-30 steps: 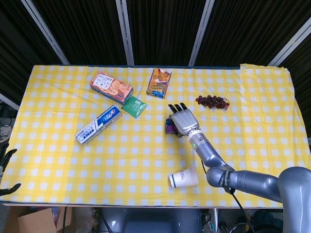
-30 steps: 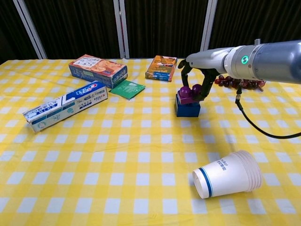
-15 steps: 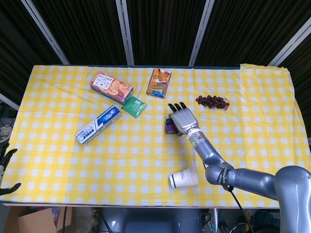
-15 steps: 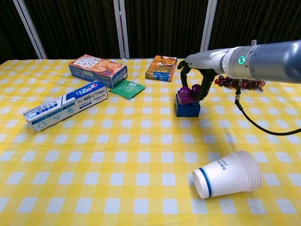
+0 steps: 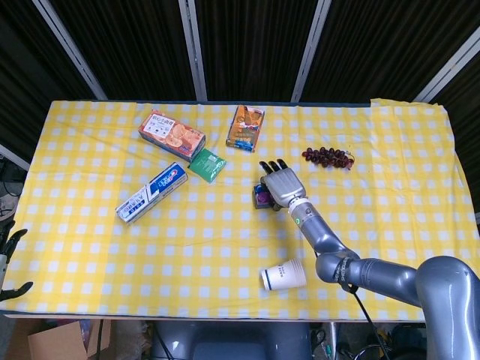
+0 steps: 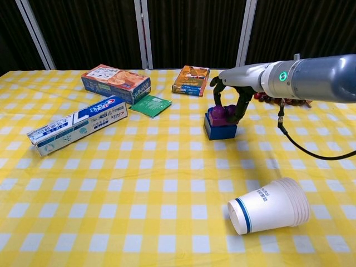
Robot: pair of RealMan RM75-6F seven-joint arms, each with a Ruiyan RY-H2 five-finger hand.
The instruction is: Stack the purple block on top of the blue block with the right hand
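The purple block [image 6: 219,113] sits on top of the blue block [image 6: 219,129] right of the table's middle. My right hand [image 6: 230,95] reaches down over them and grips the purple block between thumb and fingers. In the head view the right hand [image 5: 281,183] covers part of the pair; some of both blocks shows at its left. My left hand [image 5: 10,263] hangs off the table's near left edge, fingers apart and holding nothing.
A stack of paper cups [image 6: 270,205] lies on its side near the front right. Grapes [image 5: 328,157] lie behind my right arm. A toothpaste box [image 6: 78,125], a cookie box [image 6: 115,82], a green packet [image 6: 151,105] and an orange box [image 6: 191,80] lie left and behind.
My right hand has sunk slightly with the purple block, and the blue block under it has shifted a little to the left.
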